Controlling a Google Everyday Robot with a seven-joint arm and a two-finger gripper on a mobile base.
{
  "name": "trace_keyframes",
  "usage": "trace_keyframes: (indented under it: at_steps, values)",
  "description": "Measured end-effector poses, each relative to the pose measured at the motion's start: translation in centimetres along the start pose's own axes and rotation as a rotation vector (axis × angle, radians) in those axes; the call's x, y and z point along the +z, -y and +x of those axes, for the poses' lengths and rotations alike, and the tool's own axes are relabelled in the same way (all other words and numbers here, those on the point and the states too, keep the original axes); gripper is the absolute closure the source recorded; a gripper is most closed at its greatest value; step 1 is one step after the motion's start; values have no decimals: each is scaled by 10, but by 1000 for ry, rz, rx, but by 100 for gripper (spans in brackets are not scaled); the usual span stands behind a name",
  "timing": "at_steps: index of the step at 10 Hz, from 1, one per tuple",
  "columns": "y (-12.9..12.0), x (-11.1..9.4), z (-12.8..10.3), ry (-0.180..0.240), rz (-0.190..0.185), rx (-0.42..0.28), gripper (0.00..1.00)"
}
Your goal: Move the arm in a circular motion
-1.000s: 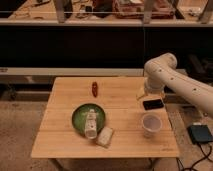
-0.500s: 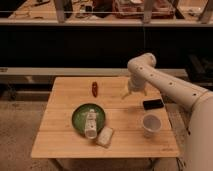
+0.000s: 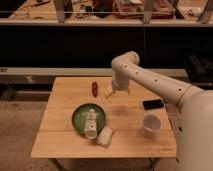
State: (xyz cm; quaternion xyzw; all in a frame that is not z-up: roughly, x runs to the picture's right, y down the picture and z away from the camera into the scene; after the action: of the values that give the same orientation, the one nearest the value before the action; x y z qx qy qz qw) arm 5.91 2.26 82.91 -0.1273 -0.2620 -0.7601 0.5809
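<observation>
A light wooden table [image 3: 57, 131] with a slatted top fills the lower middle of the view. On its left-centre part sits a round green plate [image 3: 77, 118] with a small white bottle [image 3: 90, 123] lying across it. Behind the plate lies a small dark red oblong object [image 3: 94, 89], and a flat white packet [image 3: 105, 136] touches the plate's near right edge. The pale yellowish gripper [image 3: 109, 93] hangs over the table's far side, just right of the red object; it is open. The thick cream-white tubular arm [image 3: 150, 82] slopes up from the lower right to a bent elbow above the gripper. A flat black phone [image 3: 153, 104] and a translucent plastic cup [image 3: 150, 125] rest under it.
</observation>
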Motion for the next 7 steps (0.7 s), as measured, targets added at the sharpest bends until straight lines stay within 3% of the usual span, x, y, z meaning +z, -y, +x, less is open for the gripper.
trace_keyframes:
  at_steps: [2, 5, 7]
  values:
    - [59, -24, -7, -14, 59, -100, 20]
    - [111, -55, -46, -10, 106, -206, 20]
    - [131, -74, -76, -14, 142, -239, 20]
